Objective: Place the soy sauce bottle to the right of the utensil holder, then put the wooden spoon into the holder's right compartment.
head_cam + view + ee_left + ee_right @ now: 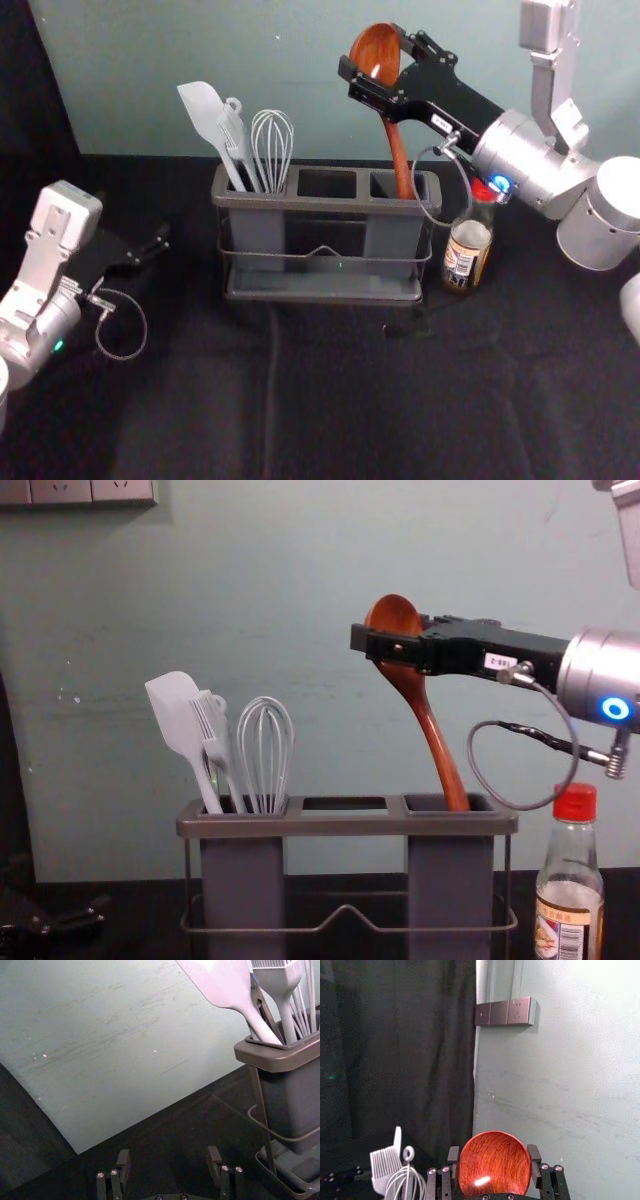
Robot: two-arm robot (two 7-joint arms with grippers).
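While right gripper (371,56) pinches spoon (400,160) over holder (290,202), bowl's hollow (494,1162) in wrist view, left gripper (158,243) leftward, spread

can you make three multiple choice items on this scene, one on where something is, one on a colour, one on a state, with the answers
1. Where is the soy sauce bottle?
a) left of the utensil holder
b) in the middle compartment
c) right of the utensil holder

2. What colour is the bottle's cap?
a) red
b) green
c) white

3. What state is the wooden spoon in?
a) lying flat, released
b) held by the right hand, bowl up, handle down in the right compartment
c) held by the left hand, bowl down

Answers:
1. c, the bottle stands just past the holder's right end.
2. a, the cap is plainly red in the chest view.
3. b, the fingers close on the bowl while the handle runs down into the opening.
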